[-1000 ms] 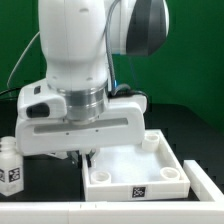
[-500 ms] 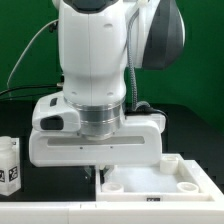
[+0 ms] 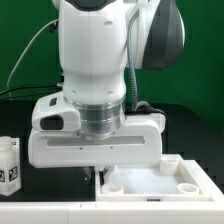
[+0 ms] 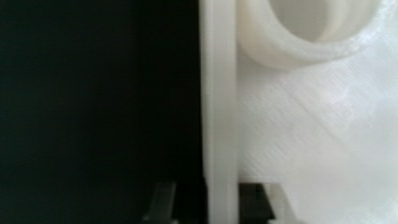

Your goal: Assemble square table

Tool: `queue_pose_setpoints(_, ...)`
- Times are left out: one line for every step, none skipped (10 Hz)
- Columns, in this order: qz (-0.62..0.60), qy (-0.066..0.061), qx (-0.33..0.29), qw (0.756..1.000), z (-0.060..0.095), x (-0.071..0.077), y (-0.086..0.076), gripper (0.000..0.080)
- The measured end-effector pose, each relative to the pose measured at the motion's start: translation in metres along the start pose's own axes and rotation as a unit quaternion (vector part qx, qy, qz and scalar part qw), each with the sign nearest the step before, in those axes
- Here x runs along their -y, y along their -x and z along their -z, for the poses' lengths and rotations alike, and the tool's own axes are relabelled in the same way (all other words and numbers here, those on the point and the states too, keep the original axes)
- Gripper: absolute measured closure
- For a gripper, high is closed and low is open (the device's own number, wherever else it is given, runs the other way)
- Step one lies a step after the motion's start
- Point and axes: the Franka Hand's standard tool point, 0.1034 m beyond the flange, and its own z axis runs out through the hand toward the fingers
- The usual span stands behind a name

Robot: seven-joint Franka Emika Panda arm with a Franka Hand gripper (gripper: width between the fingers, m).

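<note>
Pincer (image 4: pixel 217 203) straddles table slab (image 3: pixel 152 186) rim, one finger each side; can't tell if clamped; leg (image 3: pixel 9 166) on worktop (image 3: pixel 45 185), well apart.

Black table (image 3: pixel 16 118), green backdrop (image 3: pixel 20 40) behind it. Thin white cable (image 3: pixel 27 58) arcs across backdrop on ext. view's left. Pale strip (image 3: pixel 40 214) runs along frame's bottom edge, in front of table.
</note>
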Motion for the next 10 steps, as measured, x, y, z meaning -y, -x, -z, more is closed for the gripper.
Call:
queue_pose_setpoints(-0.001,0.000,-0.002,1.000,0.001,0.000,-0.002,0.0748)
queue_pose_setpoints(-0.002,0.001,-0.002,1.000,0.001,0.000,-0.003,0.0748)
queue_pose_setpoints(-0.001,0.001,-0.002,1.000,0.001,0.000,-0.003,0.0748)
queue_pose_setpoints(-0.001,0.001,-0.002,1.000,0.001,0.000,-0.003,0.0748)
queue_pose_setpoints(-0.001,0.001,-0.002,1.000,0.001,0.000,-0.003,0.0748)
queue_pose_setpoints(0.005,-0.001,0.003,1.000,0.004,-0.002,-0.001,0.0664)
queue_pose_setpoints(0.006,-0.004,0.012,1.000,0.016,-0.006,0.006,0.0529)
queue_pose_setpoints(0.008,-0.008,0.025,1.000,0.030,-0.005,0.018,0.0344)
queue_pose_setpoints(0.012,-0.013,0.043,0.999,0.044,-0.003,0.034,0.0344)
queue_pose_setpoints(0.015,-0.013,0.051,0.999,0.053,-0.001,0.045,0.0222)
